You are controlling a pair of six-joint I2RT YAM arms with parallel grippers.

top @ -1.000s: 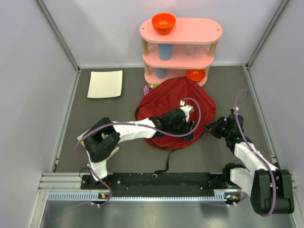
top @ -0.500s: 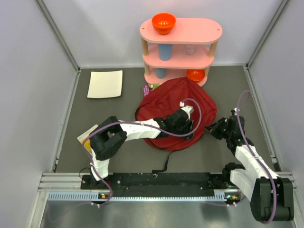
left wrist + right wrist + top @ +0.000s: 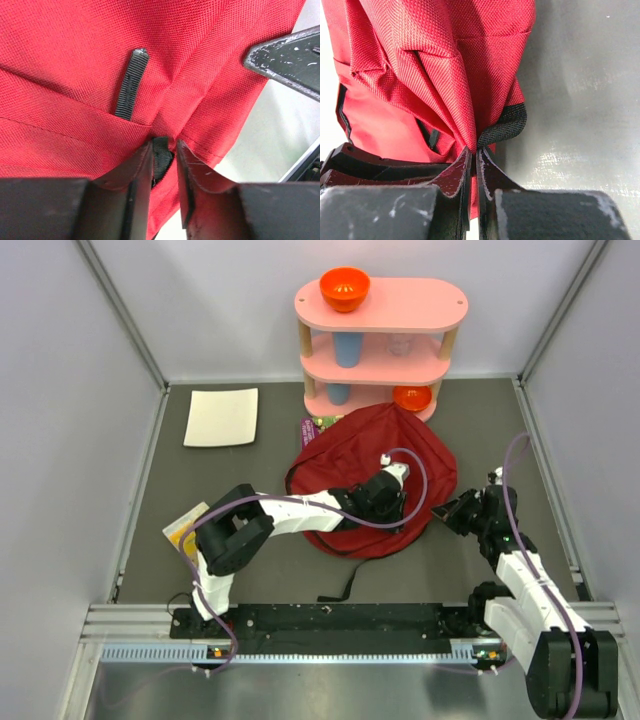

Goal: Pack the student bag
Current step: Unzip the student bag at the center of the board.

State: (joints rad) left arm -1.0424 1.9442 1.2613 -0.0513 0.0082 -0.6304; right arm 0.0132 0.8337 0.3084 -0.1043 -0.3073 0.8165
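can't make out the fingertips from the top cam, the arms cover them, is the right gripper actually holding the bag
Observer: Yes. The right wrist view shows the right gripper shut on a bunched fold of the student bag, right beside a black mesh edge.
Operator: and the left one, what's it on
Observer: In the left wrist view a black webbing tab at the bag's seam sits between the fingers of the left gripper. I cannot tell whether it is pinched.
Operator: anything else near those fingers
Observer: A black ribbed strip, likely a zipper pull, lies flat on the fabric just beyond the tab, outside the fingers.
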